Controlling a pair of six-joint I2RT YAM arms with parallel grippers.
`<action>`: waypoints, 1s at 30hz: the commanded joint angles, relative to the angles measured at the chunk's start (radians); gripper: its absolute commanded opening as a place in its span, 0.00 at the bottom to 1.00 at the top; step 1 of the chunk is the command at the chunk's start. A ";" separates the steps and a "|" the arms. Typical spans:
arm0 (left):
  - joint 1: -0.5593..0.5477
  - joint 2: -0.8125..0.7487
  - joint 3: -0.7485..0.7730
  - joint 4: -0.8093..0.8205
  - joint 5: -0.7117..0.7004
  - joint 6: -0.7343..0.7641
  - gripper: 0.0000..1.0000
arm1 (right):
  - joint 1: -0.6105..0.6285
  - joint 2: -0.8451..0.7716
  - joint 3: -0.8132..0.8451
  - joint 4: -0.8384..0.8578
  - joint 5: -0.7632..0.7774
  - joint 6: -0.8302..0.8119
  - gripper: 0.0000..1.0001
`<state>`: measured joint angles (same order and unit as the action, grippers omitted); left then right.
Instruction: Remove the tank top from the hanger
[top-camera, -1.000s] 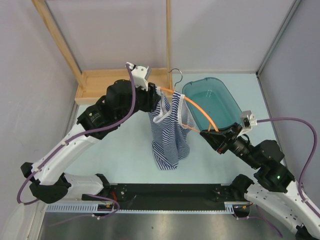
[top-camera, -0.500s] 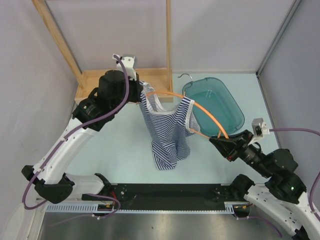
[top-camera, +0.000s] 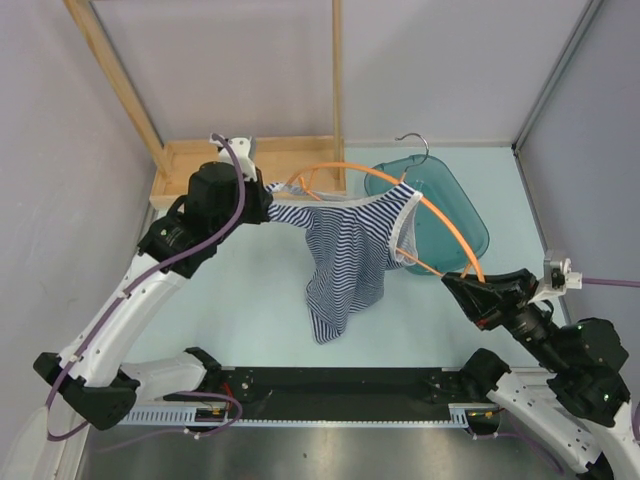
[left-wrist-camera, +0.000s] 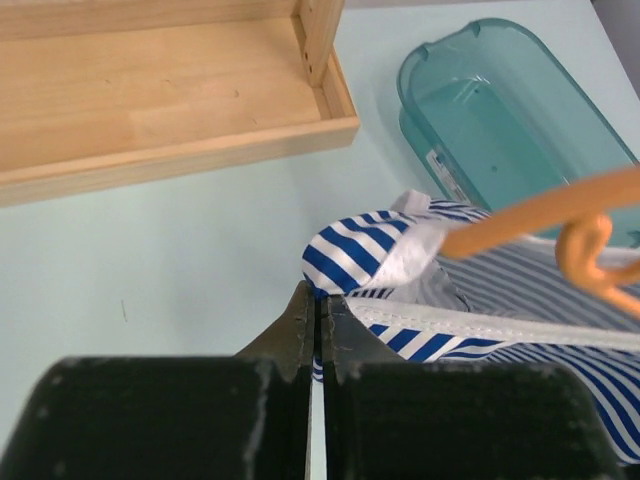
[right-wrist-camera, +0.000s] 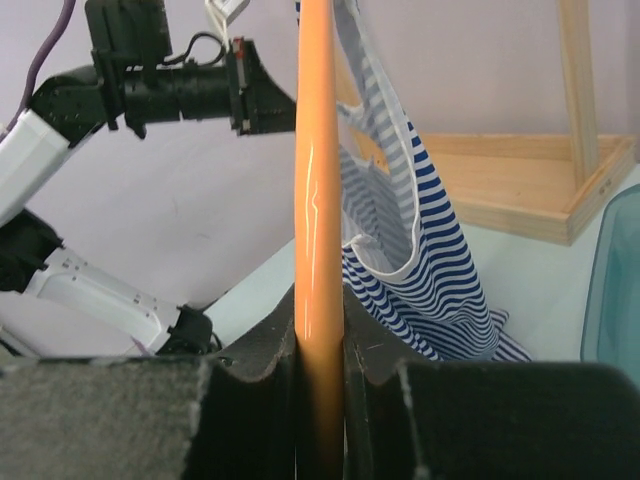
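The striped tank top (top-camera: 345, 260) hangs in the air, stretched between the arms. Its right strap is still looped over the orange hanger (top-camera: 440, 225), whose grey hook (top-camera: 415, 145) points to the back. My left gripper (top-camera: 268, 192) is shut on the top's left strap; in the left wrist view (left-wrist-camera: 318, 300) striped cloth (left-wrist-camera: 365, 255) shows pinched at its tips, with the hanger's end (left-wrist-camera: 540, 210) beside it. My right gripper (top-camera: 462, 285) is shut on the hanger's right end, seen in the right wrist view (right-wrist-camera: 320, 310) clamping the orange bar (right-wrist-camera: 315, 200), with the top (right-wrist-camera: 420, 250) behind.
A teal plastic tub (top-camera: 435, 205) sits at the back right under the hanger. A wooden tray (top-camera: 200, 165) with upright wooden posts (top-camera: 338, 80) stands at the back left. Grey walls close in both sides.
My left gripper pulled the strap leftward off the hanger's left end. My right gripper moved right and nearer with the hanger, tilting it so the hook swung right. The top is now stretched wide.
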<state>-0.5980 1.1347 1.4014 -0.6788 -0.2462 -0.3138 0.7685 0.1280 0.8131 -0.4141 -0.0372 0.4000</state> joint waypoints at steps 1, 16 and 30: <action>0.014 -0.052 -0.045 0.047 0.059 -0.039 0.00 | -0.006 0.018 -0.047 0.283 0.086 0.002 0.00; 0.017 -0.239 -0.084 0.276 0.556 -0.147 0.84 | -0.005 0.367 -0.163 0.811 -0.042 -0.013 0.00; 0.017 -0.214 -0.194 0.529 0.315 -0.881 0.82 | 0.055 0.475 -0.236 1.025 -0.127 -0.036 0.00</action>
<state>-0.5858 0.8829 1.2274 -0.1814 0.1322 -0.9649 0.8066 0.6193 0.5537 0.4114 -0.1570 0.3927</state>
